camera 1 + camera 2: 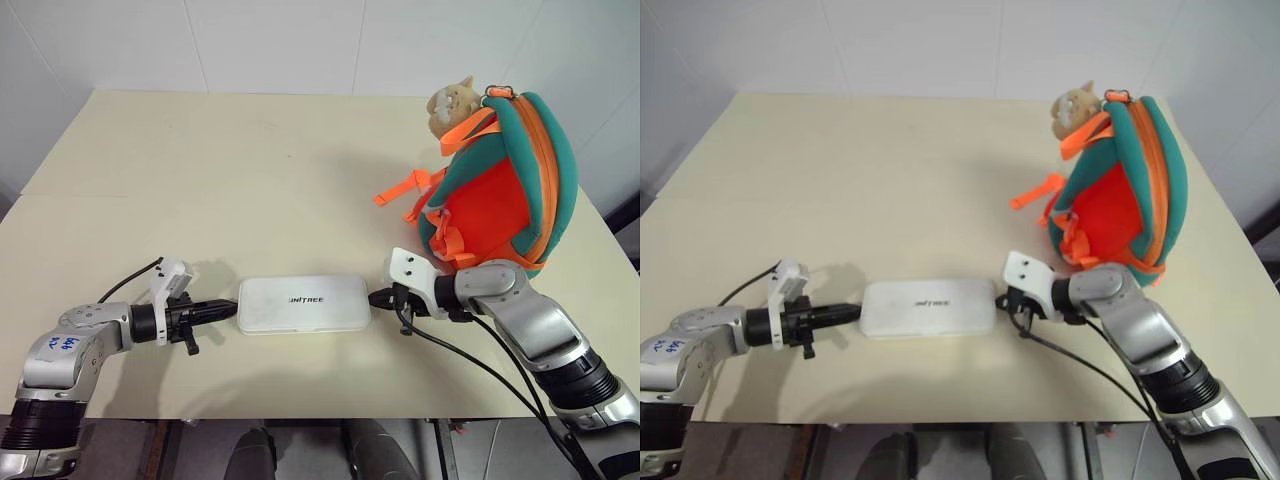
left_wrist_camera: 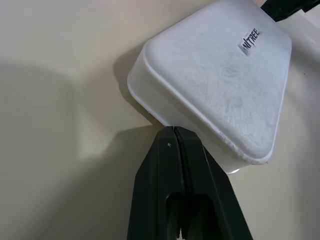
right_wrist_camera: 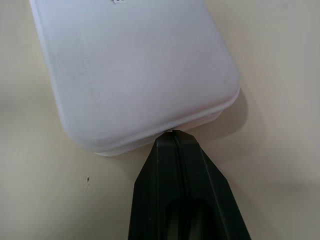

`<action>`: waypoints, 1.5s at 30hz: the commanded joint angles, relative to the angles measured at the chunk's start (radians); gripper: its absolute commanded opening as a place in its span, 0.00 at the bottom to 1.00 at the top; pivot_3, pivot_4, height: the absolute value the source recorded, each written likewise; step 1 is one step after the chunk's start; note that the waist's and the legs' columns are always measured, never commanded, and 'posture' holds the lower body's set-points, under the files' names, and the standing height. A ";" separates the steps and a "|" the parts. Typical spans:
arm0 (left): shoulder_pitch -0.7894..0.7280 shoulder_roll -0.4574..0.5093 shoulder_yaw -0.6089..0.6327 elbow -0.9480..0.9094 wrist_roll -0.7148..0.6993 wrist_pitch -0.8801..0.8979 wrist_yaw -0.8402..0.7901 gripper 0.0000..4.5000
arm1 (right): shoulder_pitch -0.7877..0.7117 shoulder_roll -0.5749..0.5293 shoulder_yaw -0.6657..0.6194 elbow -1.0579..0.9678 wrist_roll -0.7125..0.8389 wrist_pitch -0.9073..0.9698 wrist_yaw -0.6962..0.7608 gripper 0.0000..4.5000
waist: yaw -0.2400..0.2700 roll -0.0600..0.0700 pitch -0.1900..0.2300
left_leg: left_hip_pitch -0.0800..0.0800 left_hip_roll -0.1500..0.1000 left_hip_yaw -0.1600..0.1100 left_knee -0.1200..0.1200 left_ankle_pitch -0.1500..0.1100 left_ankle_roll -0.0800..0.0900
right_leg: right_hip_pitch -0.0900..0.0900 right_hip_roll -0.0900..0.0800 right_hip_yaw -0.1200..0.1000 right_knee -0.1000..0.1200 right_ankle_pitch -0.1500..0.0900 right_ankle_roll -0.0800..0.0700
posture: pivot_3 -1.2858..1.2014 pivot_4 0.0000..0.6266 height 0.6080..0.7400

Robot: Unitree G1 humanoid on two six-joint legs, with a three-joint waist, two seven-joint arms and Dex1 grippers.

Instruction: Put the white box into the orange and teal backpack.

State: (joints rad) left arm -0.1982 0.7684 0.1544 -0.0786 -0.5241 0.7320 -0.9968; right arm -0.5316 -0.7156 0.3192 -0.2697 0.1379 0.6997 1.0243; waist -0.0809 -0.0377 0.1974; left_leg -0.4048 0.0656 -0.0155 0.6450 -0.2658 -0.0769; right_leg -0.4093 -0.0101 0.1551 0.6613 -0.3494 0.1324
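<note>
Claws closed: the left claw [image 1: 228, 308] and right claw [image 1: 374, 297] press the white box's [image 1: 303, 304] opposite short ends, seemingly touching. It lies flat on the counter [image 1: 250, 180]. The orange and teal backpack [image 1: 500, 180] stands near, behind the right claw.

Our two arms are shiny silver metal with black rings at the joints. Each arm ends in a black pointed tool: the left tool [image 1: 224, 309] and the right tool [image 1: 378, 297]. Each tool has two thin black fingers. A small white block sits on top of each wrist. Black cables loop out from both wrists. Our left arm has a white sticker with blue writing on it.
</note>
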 commanded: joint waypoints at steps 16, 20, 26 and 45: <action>0.015 0.004 -0.037 -0.042 0.009 -0.014 -0.007 0.00 | 0.019 -0.017 -0.010 -0.059 0.007 -0.006 -0.004 0.00 | 0.000 0.000 0.000 | 0.000 0.000 0.000 0.000 0.000 0.000 | 0.000 0.000 0.000 0.000 0.000 0.000 | 0.52 0.24 1.00; 0.002 0.031 -0.012 0.013 0.035 -0.029 -0.002 0.00 | 0.026 -0.051 -0.039 -0.037 0.003 -0.016 -0.006 0.00 | 0.000 0.000 0.000 | 0.000 0.000 0.000 0.000 0.000 0.000 | 0.000 0.000 0.000 0.000 0.000 0.000 | 0.52 0.24 1.00; -0.015 0.041 0.042 0.054 0.035 -0.056 0.030 0.00 | 0.036 -0.102 -0.068 0.002 -0.017 -0.056 -0.016 0.08 | 0.000 0.000 0.000 | 0.000 0.000 0.000 0.000 0.000 0.000 | 0.000 0.000 0.000 0.000 0.000 0.000 | 0.52 0.24 1.00; -0.131 0.014 0.200 0.084 -0.116 0.157 0.174 0.87 | 0.037 -0.142 -0.152 -0.047 0.044 -0.034 -0.022 1.00 | 0.000 0.000 0.000 | 0.000 0.000 0.000 0.000 0.000 0.000 | 0.000 0.000 0.000 0.000 0.000 0.000 | 0.52 0.24 1.00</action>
State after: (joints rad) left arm -0.3194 0.7843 0.3170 0.0407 -0.6053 0.8784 -0.8221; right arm -0.4947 -0.8526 0.2039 -0.2753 0.1717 0.6764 1.0108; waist -0.0814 -0.0377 0.1974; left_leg -0.4048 0.0656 -0.0155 0.6453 -0.2659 -0.0767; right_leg -0.4093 -0.0100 0.1552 0.6614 -0.3493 0.1324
